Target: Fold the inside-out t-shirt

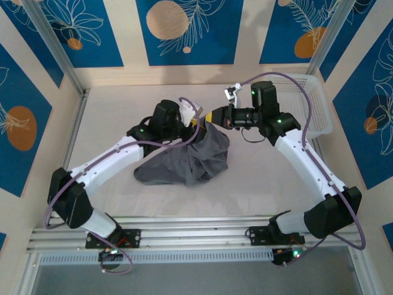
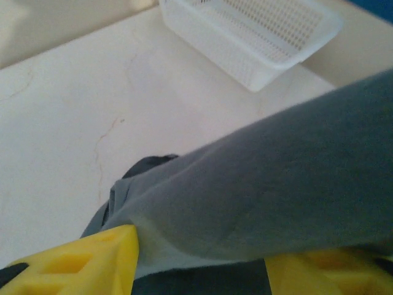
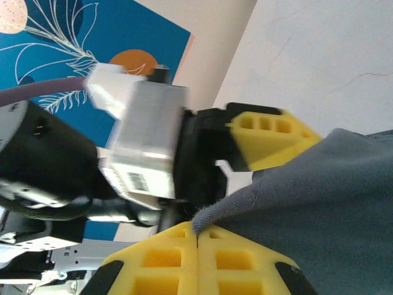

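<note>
T-shirt (image 1: 184,163) on table (image 1: 110,123), basket (image 1: 320,117) right

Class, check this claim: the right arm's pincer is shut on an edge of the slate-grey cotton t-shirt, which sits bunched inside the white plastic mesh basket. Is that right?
No. The slate-grey cotton t-shirt sits bunched on the pale table, apart from the white plastic mesh basket in the far right corner, as the top external view shows. The right pincer is shut on its edge.
</note>
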{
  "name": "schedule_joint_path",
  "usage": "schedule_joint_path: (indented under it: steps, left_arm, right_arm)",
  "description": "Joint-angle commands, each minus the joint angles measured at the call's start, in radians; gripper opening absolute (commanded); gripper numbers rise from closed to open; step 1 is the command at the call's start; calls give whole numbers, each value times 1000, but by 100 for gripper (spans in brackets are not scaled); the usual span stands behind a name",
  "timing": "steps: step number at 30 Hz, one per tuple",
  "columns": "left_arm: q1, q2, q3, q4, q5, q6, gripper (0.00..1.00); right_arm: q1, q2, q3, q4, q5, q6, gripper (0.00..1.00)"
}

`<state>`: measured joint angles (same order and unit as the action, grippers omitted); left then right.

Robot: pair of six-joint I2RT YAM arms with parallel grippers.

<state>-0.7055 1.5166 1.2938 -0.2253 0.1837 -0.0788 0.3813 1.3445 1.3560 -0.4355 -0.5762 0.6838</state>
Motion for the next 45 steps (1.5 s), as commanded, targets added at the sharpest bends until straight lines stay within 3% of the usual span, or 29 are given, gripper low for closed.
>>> schedule_joint_path:
  steps: [1, 4, 7, 9, 12, 18, 24, 26, 30, 34, 38, 43, 44, 45]
  left_arm:
    - [-15, -3, 58, 59, 75, 23, 66]
    - [-24, 17, 53, 75, 40, 19, 69]
    - [-25, 24, 56, 84, -150, -43, 67]
    - [-22, 21, 73, 73, -260, -89, 64]
    - [-13, 16, 115, 44, -305, -149, 52]
    - [47, 9, 175, -58, -165, -260, 29]
    - [101, 36, 187, -177, -84, -257, 10]
    - [129, 53, 197, -221, -39, -256, 0]
    - [150, 50, 201, -206, 179, -242, 0]
    - [150, 32, 215, -181, 351, -282, 0]
    - [150, 28, 220, -220, 355, -294, 0]
    - [150, 6, 221, -244, 317, -285, 0]
    - [152, -2, 227, -256, 298, -282, 0]
    - [155, -10, 236, -279, 263, -278, 0]
  right_arm:
    - [13, -19, 31, -16, -8, 2, 0]
    - [22, -12, 38, -13, -6, 12, 0]
    - [36, -11, 34, -14, -2, 14, 0]
    - [36, -16, 28, -31, 27, 11, 0]
    - [35, -22, 16, -70, 73, 2, 0]
    - [21, -28, 6, -147, 159, -16, 0]
    - [18, -36, 6, -155, 169, -21, 0]
    - [18, -39, 5, -157, 179, -25, 0]
    - [28, -40, 5, -195, 321, -57, 3]
    - [105, -39, 9, -223, 524, -157, 39]
    - [199, -24, 18, -167, 567, -253, 57]
    - [229, 35, 19, -142, 693, -289, 61]
    - [231, 44, 9, -126, 700, -305, 54]
    - [230, 52, 6, -118, 680, -312, 41]
